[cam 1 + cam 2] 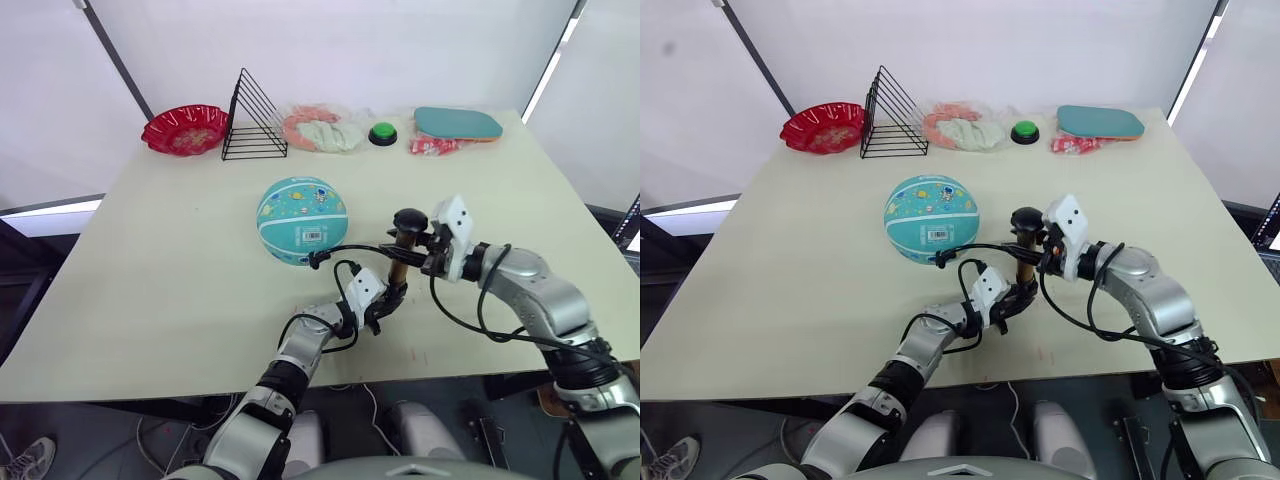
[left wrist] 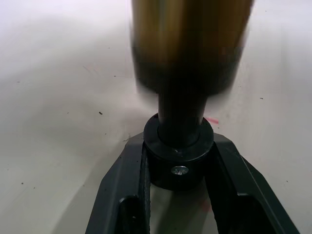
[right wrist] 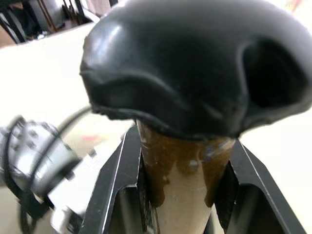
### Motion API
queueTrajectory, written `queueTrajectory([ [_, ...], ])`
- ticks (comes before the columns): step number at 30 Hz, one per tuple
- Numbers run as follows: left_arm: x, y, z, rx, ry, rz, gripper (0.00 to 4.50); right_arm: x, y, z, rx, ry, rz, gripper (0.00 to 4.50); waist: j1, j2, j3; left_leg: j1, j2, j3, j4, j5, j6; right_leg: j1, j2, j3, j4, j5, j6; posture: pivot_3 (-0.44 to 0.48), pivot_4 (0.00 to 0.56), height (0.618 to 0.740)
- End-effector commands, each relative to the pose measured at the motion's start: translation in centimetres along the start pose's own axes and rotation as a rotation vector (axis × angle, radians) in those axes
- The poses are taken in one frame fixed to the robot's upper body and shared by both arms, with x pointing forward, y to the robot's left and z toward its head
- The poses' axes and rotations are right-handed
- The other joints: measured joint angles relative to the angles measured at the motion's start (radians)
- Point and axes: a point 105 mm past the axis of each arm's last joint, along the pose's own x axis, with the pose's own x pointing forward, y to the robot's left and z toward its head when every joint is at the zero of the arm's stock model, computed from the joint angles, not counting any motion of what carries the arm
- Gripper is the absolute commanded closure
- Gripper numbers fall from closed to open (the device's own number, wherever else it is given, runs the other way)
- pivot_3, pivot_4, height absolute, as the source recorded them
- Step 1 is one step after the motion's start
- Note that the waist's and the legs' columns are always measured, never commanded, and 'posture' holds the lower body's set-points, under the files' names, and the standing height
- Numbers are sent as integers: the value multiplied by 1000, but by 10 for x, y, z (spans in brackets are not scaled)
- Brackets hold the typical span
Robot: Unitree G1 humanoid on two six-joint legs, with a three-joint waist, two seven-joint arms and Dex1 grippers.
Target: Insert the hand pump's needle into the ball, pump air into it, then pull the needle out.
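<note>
The teal ball [image 1: 301,220] rests on the table's middle, barcode sticker facing me. To its right the hand pump [image 1: 400,268] stands upright, amber barrel under a black T-handle [image 1: 409,219]. My left gripper [image 1: 386,302] is shut on the pump's black bottom cap [image 2: 179,168]. Just under the handle [image 3: 195,63], my right gripper [image 1: 420,260] is shut on the barrel [image 3: 183,161]. The thin black hose [image 1: 350,248] runs from the pump to the ball's lower front edge. The needle is too small to make out there.
Along the far edge stand a red bowl [image 1: 185,128], a black wire rack [image 1: 252,120], a bag of pink and white items [image 1: 320,130], a green button [image 1: 382,134], a teal paddle [image 1: 458,123] and a red packet [image 1: 432,147].
</note>
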Motion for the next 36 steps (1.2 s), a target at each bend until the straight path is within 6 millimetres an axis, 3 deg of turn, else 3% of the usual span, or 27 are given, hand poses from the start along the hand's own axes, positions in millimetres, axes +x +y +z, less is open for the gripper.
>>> queueTrajectory([
  [1,-8,-9,-29,-81,85,-15,3459,1,15,-78,150,243,31,3442,-1,0,-1,0,0,1,-1,0,0,0,0,1,0,0,0,0,150,740],
  [4,-8,-9,-29,-82,87,-14,3459,1,15,-81,156,244,30,3442,-2,-1,-1,2,0,0,-2,0,0,1,1,0,0,0,0,0,150,740],
  [8,-8,-10,-29,-84,87,-17,3459,-1,8,-62,136,183,14,3442,-2,-1,-1,3,0,-1,-4,0,0,3,1,0,0,-3,-5,0,150,740],
  [14,-7,-11,-29,-85,88,-20,3459,-13,3,-2,53,28,10,3442,2,2,3,1,0,-1,-5,0,0,0,0,-1,-1,-2,-4,0,150,740],
  [16,-7,-12,-30,-87,88,-24,3459,-21,3,26,-8,-27,18,3442,10,4,8,0,-1,-1,-5,0,0,-1,-1,-1,-1,-2,-1,0,150,740],
  [18,-6,-13,-30,-86,89,-31,3459,-31,3,56,-59,-79,23,3442,12,5,10,-4,-2,0,-5,0,0,-4,-2,-1,-2,-2,0,0,150,740],
  [23,-4,-16,-29,-86,87,-40,3459,-50,2,108,-124,-162,7,3442,32,10,17,-24,-3,-1,1,0,0,-21,-3,-1,-1,0,3,0,150,740],
  [25,-3,-17,-29,-87,87,-43,3459,-57,2,125,-137,-181,-2,3442,32,9,23,-25,-3,-1,3,0,0,-21,-3,-1,-1,0,3,0,150,740],
  [30,-2,-17,-29,-91,85,-43,3459,-73,5,155,-128,-224,-4,3442,32,10,28,-25,-3,-1,3,0,0,-21,-3,-1,-1,0,4,0,150,740],
  [36,-1,-17,-28,-96,80,-42,3459,-77,3,153,-91,-202,-31,3442,33,9,28,-26,-3,-1,4,0,0,-21,-4,-1,-1,1,4,0,150,740],
])
